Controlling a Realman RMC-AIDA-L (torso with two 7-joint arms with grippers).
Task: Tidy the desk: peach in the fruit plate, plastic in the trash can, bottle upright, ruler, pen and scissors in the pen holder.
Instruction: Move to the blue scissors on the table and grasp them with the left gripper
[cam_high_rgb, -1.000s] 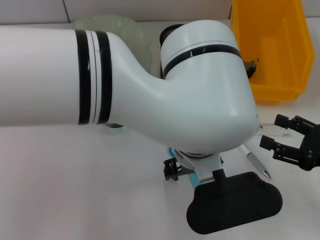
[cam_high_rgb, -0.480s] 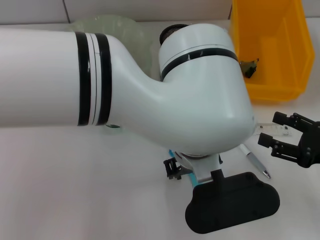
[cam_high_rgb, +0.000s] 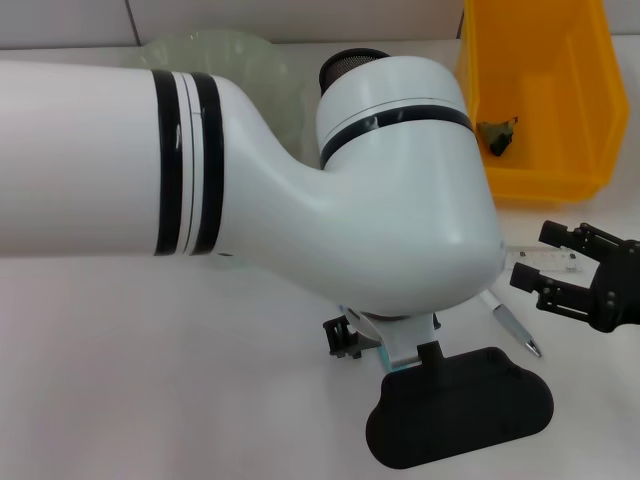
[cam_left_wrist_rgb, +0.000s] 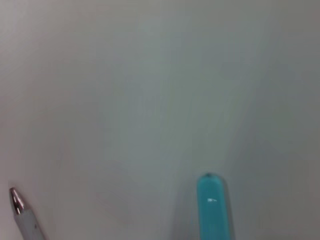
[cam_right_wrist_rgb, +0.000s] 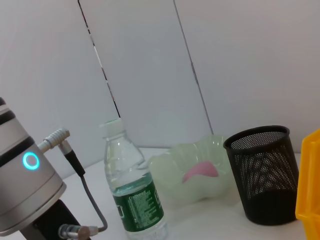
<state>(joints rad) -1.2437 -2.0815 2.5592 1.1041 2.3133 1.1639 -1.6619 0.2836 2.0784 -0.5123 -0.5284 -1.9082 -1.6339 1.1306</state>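
My left arm (cam_high_rgb: 300, 170) fills most of the head view, and its gripper (cam_high_rgb: 350, 335) is low over the table beneath it. A teal rounded piece (cam_left_wrist_rgb: 212, 207) shows by that gripper (cam_high_rgb: 347, 306); I cannot tell what it is. A silver pen (cam_high_rgb: 512, 325) lies on the table, and its tip shows in the left wrist view (cam_left_wrist_rgb: 17, 201). My right gripper (cam_high_rgb: 545, 258) is open well above the end of a clear ruler (cam_high_rgb: 532, 256). The bottle (cam_right_wrist_rgb: 131, 187) stands upright. The peach (cam_right_wrist_rgb: 201, 170) lies in the green plate (cam_right_wrist_rgb: 165, 167). The crumpled plastic (cam_high_rgb: 497, 135) is in the yellow bin (cam_high_rgb: 560, 180).
The black mesh pen holder (cam_right_wrist_rgb: 262, 172) stands between the plate and the yellow bin, and its rim shows behind my left arm (cam_high_rgb: 350, 62). A black flat mount (cam_high_rgb: 460, 420) hangs under my left wrist. The green plate's rim (cam_high_rgb: 215, 45) is at the back.
My right gripper has moved a little to the left, closer over the ruler. My left arm has shifted slightly, so more of the plastic in the bin shows.
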